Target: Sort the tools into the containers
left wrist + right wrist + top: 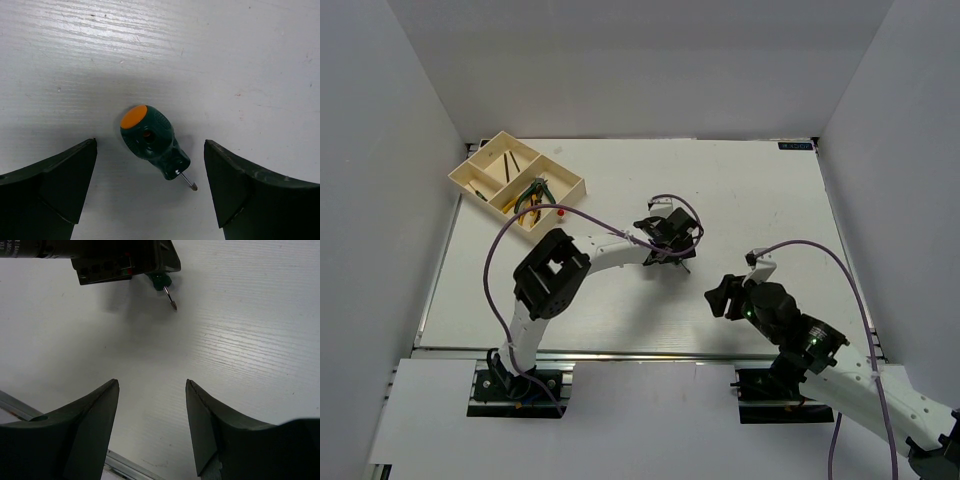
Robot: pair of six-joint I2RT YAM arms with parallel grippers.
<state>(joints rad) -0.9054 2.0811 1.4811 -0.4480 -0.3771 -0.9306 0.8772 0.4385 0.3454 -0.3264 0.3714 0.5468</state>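
Right arm (840, 375) comes in from the near right corner. Right fingers (85, 425) are spread apart with nothing between them, just bare worktop (240, 340) underneath. They sit well short of the middle of the worktop and point toward the left arm's head.

Right wrist cam picks up the left wrist housing (100, 260) at the top of its view. The green neck and metal tip of the screwdriver poke out from under it.

Left arm (552, 272) goes up from the near left base, elbows, then reaches right to about mid-worktop. Left fingers (65, 175) are wide open and low over the surface.

Stubby screwdriver (147, 137) lies flat on the worktop between the two left fingers, touching neither. There's a clear gap on each side. It has a dark green handle with an orange end cap. On the left wrist cam the cap points up-left and the short bit points down-right. From the top cam I can barely see it, the wrist hides most of it.

Further back and left, a small red knob (562, 212) sits on the worktop just beside the tray's near right edge.

Tray (470, 170) is at the far left corner, turned diagonal to the worktop edges. The pliers (532, 198), with yellow and green handles, are in its near right compartment. Thin dark tools (508, 165) lie in the far compartments, too small for me to tell which is which.
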